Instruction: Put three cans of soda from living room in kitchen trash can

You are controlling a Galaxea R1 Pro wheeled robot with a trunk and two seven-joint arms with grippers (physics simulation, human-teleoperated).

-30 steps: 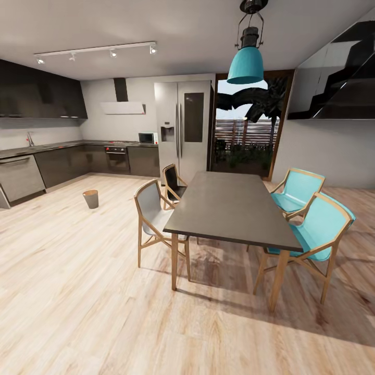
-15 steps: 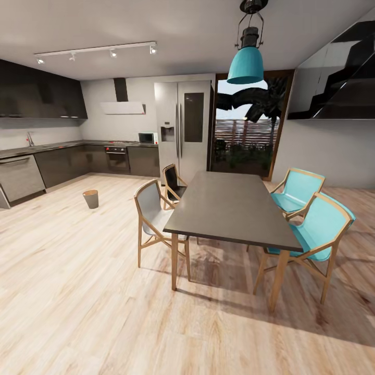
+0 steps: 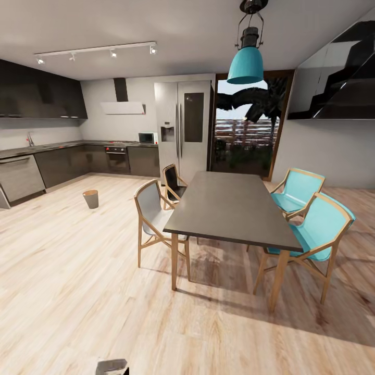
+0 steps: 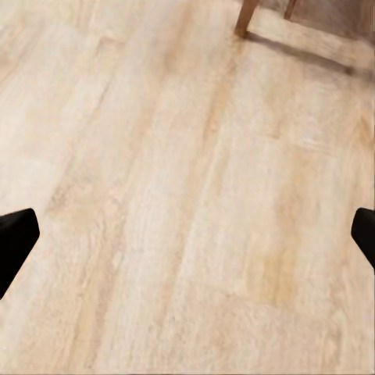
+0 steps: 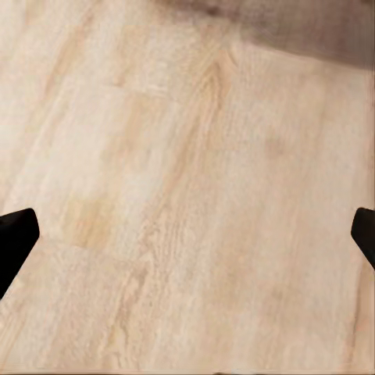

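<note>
Nearest to us, both grippers hang over bare light wood floor point(image 3: 78, 291): the left gripper point(image 4: 187, 238) has its two dark fingertips point(image 4: 16, 234) spread wide with nothing between them, and a wooden furniture leg point(image 4: 247, 17) stands further out beyond it; the right gripper point(image 5: 187, 234) is likewise spread wide and holds nothing, with a dark shadow lying on the planks beyond it. In the head view, at about 11 o'clock, a small grey part of our own body point(image 3: 112, 366) pokes up at the lower edge. Further out, at about 1 o'clock, we face a dark dining table point(image 3: 229, 208) on wooden legs, with a grey-seated chair point(image 3: 153, 221) and a black chair point(image 3: 173, 185) along its left side and two turquoise chairs point(image 3: 312, 224) along its right; a turquoise pendant lamp point(image 3: 246, 62) hangs above it. At about 10 o'clock the tash can point(image 3: 90, 199) stands upright on the open floor, well apart from the table and just short of the kitchen's dark cabinets point(image 3: 62, 164). Beyond it run the dark worktop point(image 3: 47, 147), the built-in oven point(image 3: 117, 159), a microwave point(image 3: 147, 137), the white hood point(image 3: 123, 108) and the steel fridge point(image 3: 183, 127). At 12 o'clock, farthest off, glass doors point(image 3: 245, 130) open on greenery.
</note>
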